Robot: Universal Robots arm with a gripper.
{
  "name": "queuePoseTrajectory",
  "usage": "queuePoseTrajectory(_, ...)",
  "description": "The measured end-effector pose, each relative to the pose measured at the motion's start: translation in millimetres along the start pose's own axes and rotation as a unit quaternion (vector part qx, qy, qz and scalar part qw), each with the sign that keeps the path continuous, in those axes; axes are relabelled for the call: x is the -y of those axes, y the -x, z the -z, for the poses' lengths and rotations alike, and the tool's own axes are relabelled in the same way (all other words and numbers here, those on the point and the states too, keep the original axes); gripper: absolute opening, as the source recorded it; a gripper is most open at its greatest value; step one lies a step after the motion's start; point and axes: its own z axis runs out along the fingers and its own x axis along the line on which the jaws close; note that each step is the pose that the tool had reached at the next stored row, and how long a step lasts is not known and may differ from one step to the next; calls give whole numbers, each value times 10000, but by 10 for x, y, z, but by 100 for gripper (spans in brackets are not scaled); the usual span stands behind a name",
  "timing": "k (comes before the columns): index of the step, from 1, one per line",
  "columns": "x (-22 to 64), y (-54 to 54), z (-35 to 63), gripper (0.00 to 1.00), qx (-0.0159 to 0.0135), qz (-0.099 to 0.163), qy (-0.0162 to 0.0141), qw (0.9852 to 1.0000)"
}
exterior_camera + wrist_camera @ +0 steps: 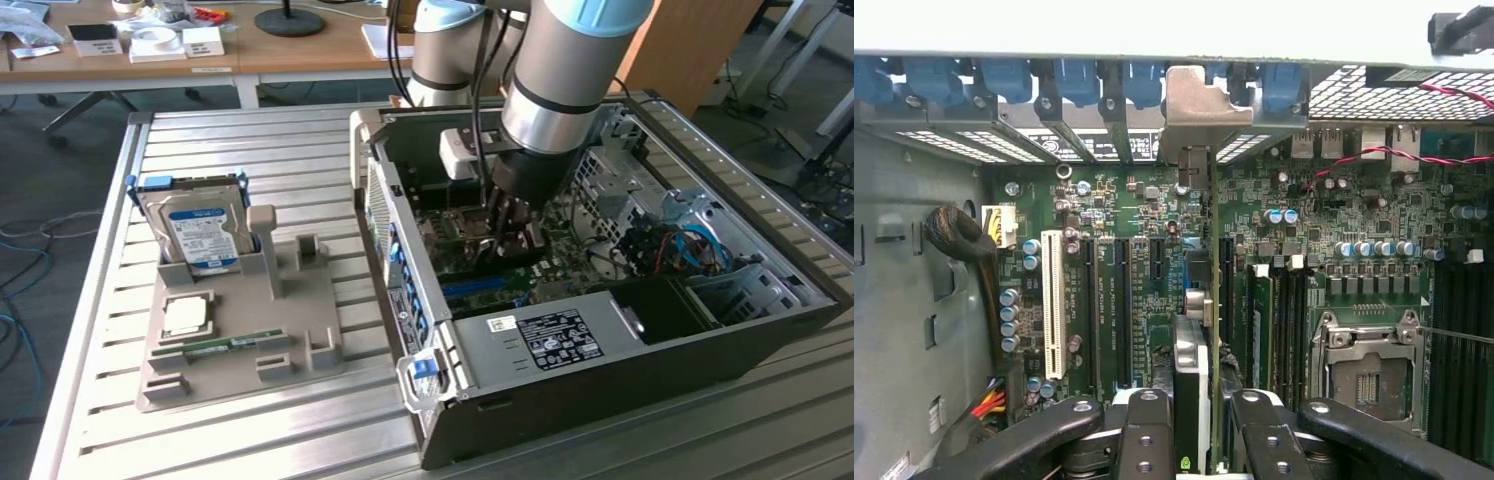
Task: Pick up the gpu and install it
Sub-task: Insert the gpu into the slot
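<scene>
Our gripper sits low inside the open computer case, right of centre in the exterior view, with the arm coming down from the upper edge of that frame. Its fingers are drawn partway in and clamp the gpu from both sides, so the jaws stand narrow with the card between them. We see the gpu edge-on in the wrist view: a thin card standing on its long edge over the green motherboard, running from the fingers to its silvery bracket. That bracket rests against the case's rear wall, among the row of blue clips. The card lines up with the long black slots, with a white slot to one side and the processor socket to the other; we cannot tell whether it is fully seated. On the metal table, at the exterior view's left, a tan holder keeps a hard drive upright, with a memory stick lying flat in it.
</scene>
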Motion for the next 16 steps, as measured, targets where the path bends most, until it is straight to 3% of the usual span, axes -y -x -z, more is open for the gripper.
queuePoseTrajectory(3, 0, 1, -1, 27, 1, 73, -21, 10000)
queuePoseTrajectory(10, -2, 36, -3, 27, 1, 112, -30, 9999)
queuePoseTrajectory(16, -1, 38, -4, 27, 5, 138, -143, 9998)
